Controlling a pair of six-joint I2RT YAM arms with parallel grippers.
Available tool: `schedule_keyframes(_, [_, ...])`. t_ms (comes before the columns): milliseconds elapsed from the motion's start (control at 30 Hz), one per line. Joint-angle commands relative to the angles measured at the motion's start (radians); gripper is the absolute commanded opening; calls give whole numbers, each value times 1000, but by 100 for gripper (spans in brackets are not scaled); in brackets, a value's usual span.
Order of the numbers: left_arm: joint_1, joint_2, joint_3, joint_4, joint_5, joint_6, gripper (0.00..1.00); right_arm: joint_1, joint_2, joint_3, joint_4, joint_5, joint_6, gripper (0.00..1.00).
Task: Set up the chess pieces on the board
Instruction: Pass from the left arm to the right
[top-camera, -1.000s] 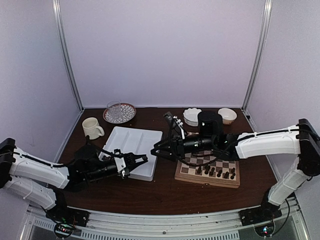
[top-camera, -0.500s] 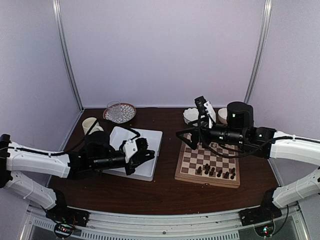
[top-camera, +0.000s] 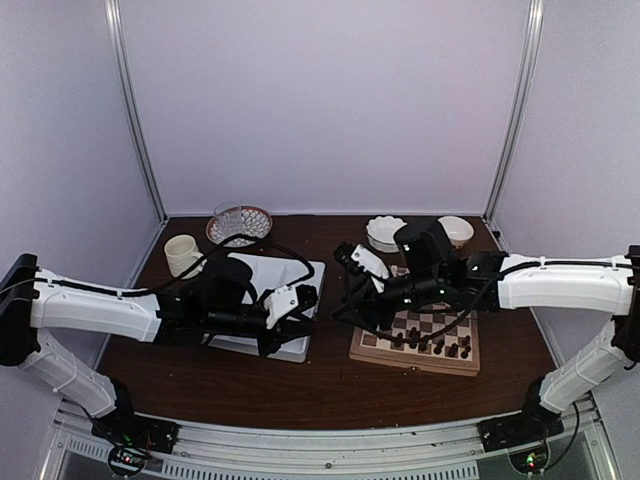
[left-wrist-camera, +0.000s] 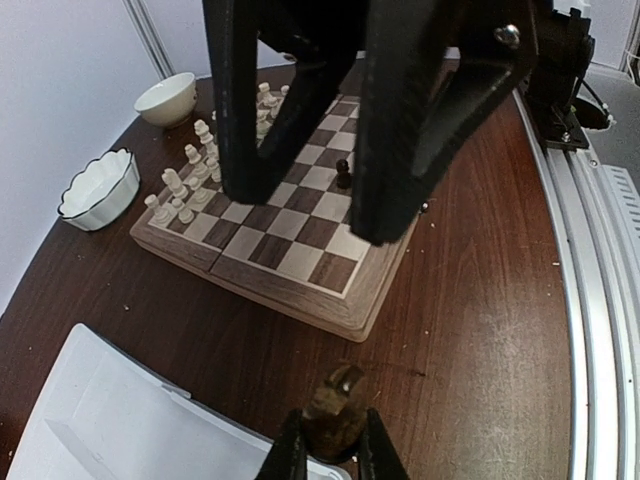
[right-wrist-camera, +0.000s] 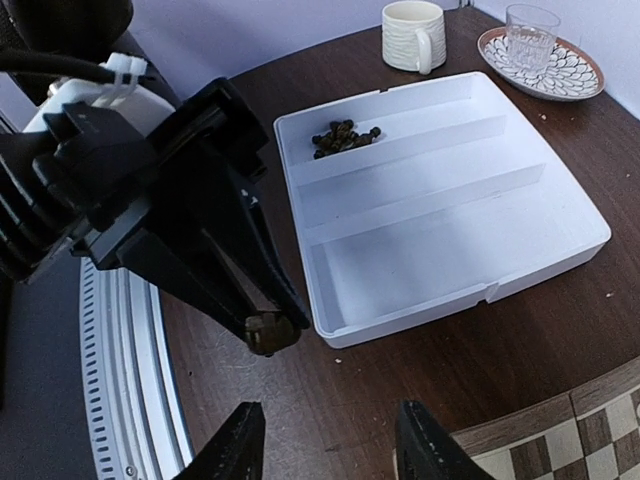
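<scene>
Left end effector (left-wrist-camera: 332, 445) clenched on one dark brown chessman (left-wrist-camera: 336, 405), pinched between the fingertips and held over the bench (left-wrist-camera: 480, 330) just beside the corner of the white tray (right-wrist-camera: 440, 230), between tray and board (left-wrist-camera: 290, 245). Right end effector (right-wrist-camera: 330, 440) released, fingers apart with nothing between them, hovering close in front of the held piece; judged to be a handover about to happen. Progress: partway. Pale chessmen (left-wrist-camera: 185, 175) line the board's far edge. A few dark pieces (top-camera: 430, 345) stand along its near edge, and the row looks incomplete. A heap of dark chessmen (right-wrist-camera: 343, 135) waits in the tray's end compartment, so much placing remains. Writing: none legible on tray, cup (right-wrist-camera: 412, 35) or board.
</scene>
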Motion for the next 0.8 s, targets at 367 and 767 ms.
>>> schedule_keyframes(367, [5, 60, 92, -83, 100, 4, 0, 68, 112, 108, -95, 18, -95, 39])
schedule_keyframes(767, [5, 59, 102, -108, 117, 27, 0, 75, 148, 130, -93, -29, -70, 37])
